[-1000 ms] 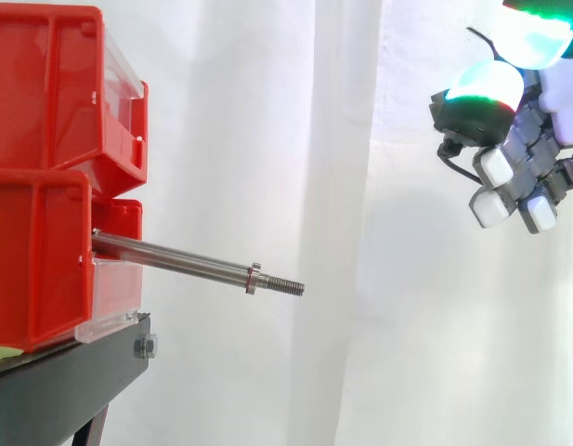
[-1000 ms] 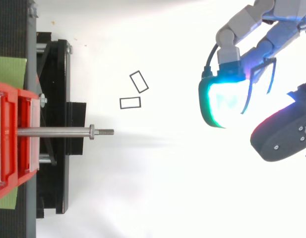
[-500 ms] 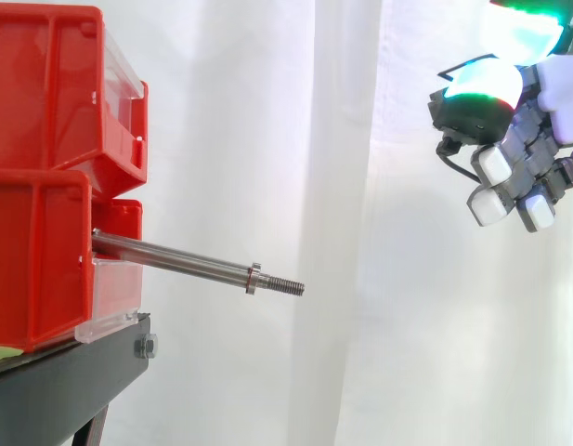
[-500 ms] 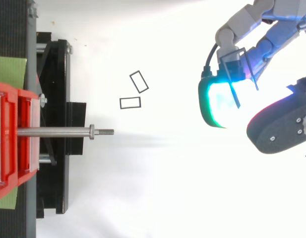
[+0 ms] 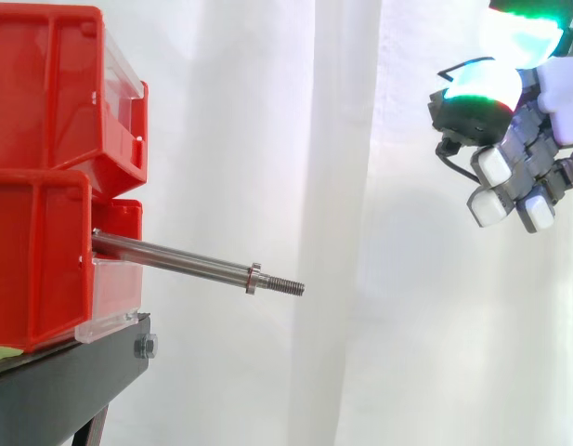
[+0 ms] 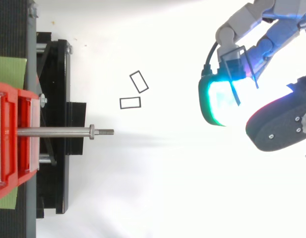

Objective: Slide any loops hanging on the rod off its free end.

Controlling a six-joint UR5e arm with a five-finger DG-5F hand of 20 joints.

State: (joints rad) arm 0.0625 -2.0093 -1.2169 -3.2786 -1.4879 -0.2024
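The steel rod (image 5: pixel 175 259) sticks out of the red bins (image 5: pixel 40 242) toward the right, ending in a nut and a threaded free end (image 5: pixel 286 285). Nothing hangs on the rod (image 6: pixel 53 132). My hand (image 5: pixel 523 158) hovers far to the right of the free end and higher than it, fingers curled, pads glowing green and white. From above, a thin black rectangular loop (image 6: pixel 234 47) sits among the fingers of the hand (image 6: pixel 272 34). Two more black rectangular loops (image 6: pixel 143 80) (image 6: pixel 130 98) lie on the white floor just beyond the rod's tip.
The red bins are stacked on a black stand (image 5: pixel 63 390) at the left. A white curtain (image 5: pixel 342 139) hangs behind. Open white floor (image 6: pixel 157 188) stretches between the rod's tip and my hand.
The hand has stayed in place and the thin loop at its fingers has swung to a new angle. The rod and the two loops on the floor have not moved.
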